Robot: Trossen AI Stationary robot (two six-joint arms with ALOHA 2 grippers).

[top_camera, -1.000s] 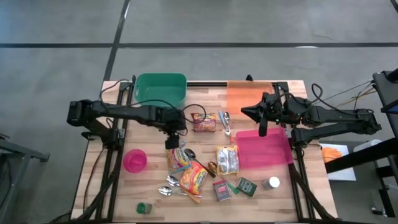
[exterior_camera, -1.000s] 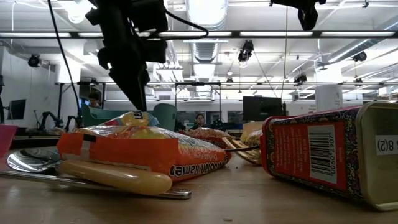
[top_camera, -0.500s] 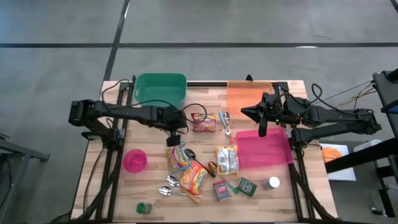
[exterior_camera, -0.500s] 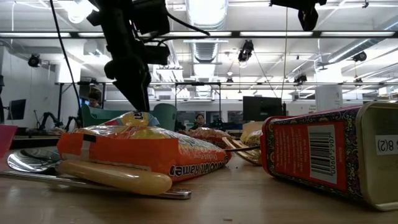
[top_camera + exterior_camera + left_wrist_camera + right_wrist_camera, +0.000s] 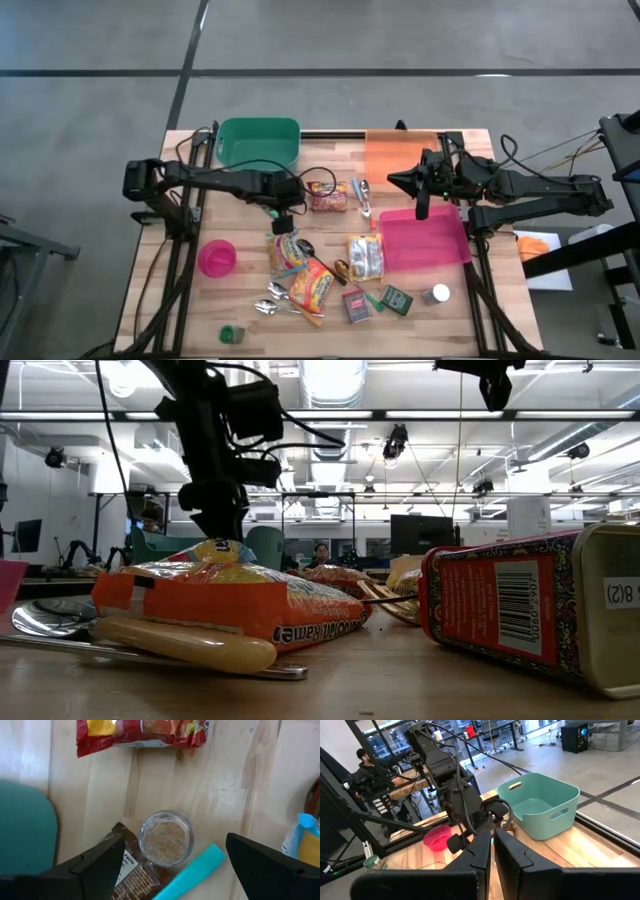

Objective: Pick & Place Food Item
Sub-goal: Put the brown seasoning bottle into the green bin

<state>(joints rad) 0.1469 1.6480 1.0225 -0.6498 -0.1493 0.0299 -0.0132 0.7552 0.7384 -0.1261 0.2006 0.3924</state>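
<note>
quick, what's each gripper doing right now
left gripper: open, holding nothing, above the small clear glass jar.
right gripper: shut, empty, high up behind the pink tray.

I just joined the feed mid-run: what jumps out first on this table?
The heap of bright snack packets, spoons and small tins near the table's front centre draws the eye first. Above its far edge hangs the left gripper, jaws open, looking straight down on a small clear glass jar of brown grains. The right gripper waits shut high up behind the flat pink tray, with the teal plastic tub at the far left corner.
</note>
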